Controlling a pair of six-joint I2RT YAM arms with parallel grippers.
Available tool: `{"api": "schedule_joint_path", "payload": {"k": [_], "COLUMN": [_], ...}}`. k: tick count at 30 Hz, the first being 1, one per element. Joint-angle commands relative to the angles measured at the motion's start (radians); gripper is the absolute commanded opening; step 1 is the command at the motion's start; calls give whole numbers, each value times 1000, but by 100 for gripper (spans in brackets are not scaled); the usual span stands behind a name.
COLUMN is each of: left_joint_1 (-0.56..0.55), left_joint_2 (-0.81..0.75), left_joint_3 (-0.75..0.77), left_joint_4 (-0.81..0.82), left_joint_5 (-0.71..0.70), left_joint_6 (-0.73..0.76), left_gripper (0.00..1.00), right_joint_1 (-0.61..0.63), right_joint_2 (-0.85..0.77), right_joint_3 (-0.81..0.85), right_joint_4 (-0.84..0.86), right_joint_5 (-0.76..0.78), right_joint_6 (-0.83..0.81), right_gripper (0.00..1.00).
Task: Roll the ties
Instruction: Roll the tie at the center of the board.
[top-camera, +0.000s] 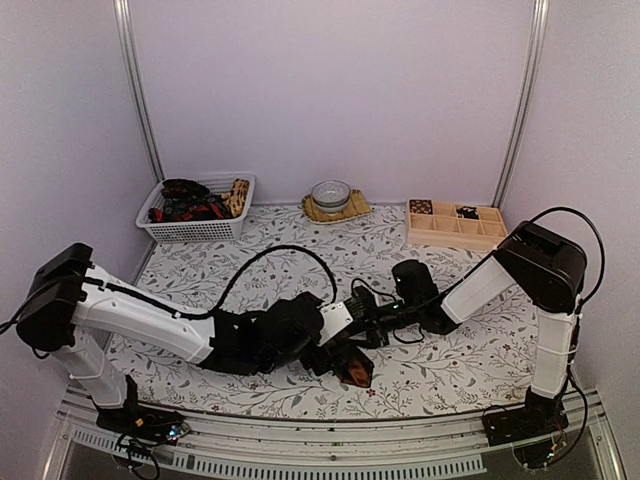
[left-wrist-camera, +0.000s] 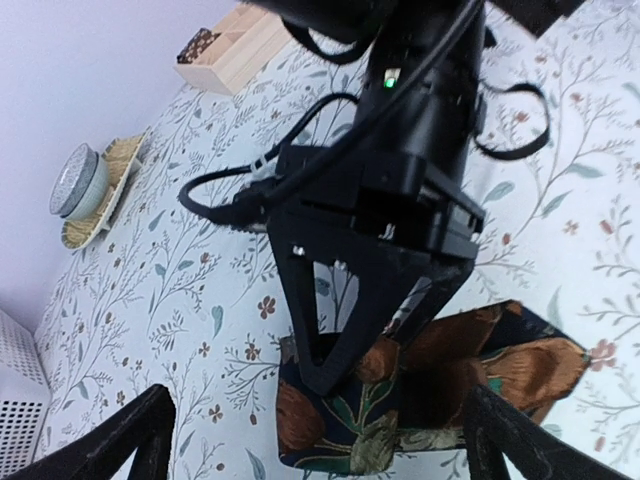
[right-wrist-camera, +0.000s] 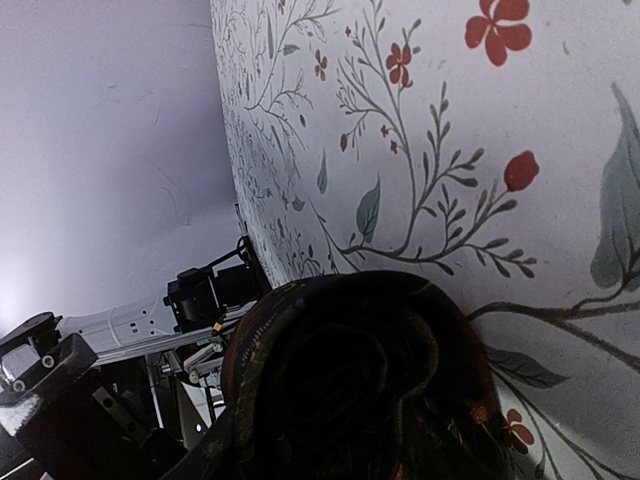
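Your left gripper stands wide apart, its two fingers spread to either side of the rolled tie. Your right gripper reaches in from the right side and is clamped on the dark, brown-leafed roll. The tie lies on the flowered desk near the front edge, about midway between the two arm bases, and more ties sit heaped in the white basket at the far left corner.

Three rolled ties, one basket holding several ties, two bowls, one wooden box.
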Motion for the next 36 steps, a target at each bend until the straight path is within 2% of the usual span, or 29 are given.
{"api": "schedule_joint_path", "payload": {"k": [1,5,9,12,17,27,36], "left_joint_1": [47,181,306,360,363,362,363], "left_joint_2": [-115,-182,-196,-185,-138,-49,6], "left_joint_3": [-12,-36,-74,-90,-60,-29,-2], "left_joint_4": [-44,-87,-89,-124,-253,-315,-255], "left_joint_5": [193,503,824,938,795,585,548], "left_joint_6": [-105,-227,-279,-262,-124,9,60], "left_gripper": [100,100,100,100,100,97,88], "right_joint_1": [7,7,7,7,7,9,8], "right_joint_2": [26,26,17,9,-5,-36,-53], "right_joint_3": [-12,-9,1,17,37,78,103], "right_joint_4": [-70,-102,-170,-233,-306,-376,-458], "right_joint_5": [13,7,21,32,47,68,97], "right_joint_6": [-57,-92,-145,-202,-270,-327,-403], "right_gripper": [49,49,49,49,49,50,50]}}
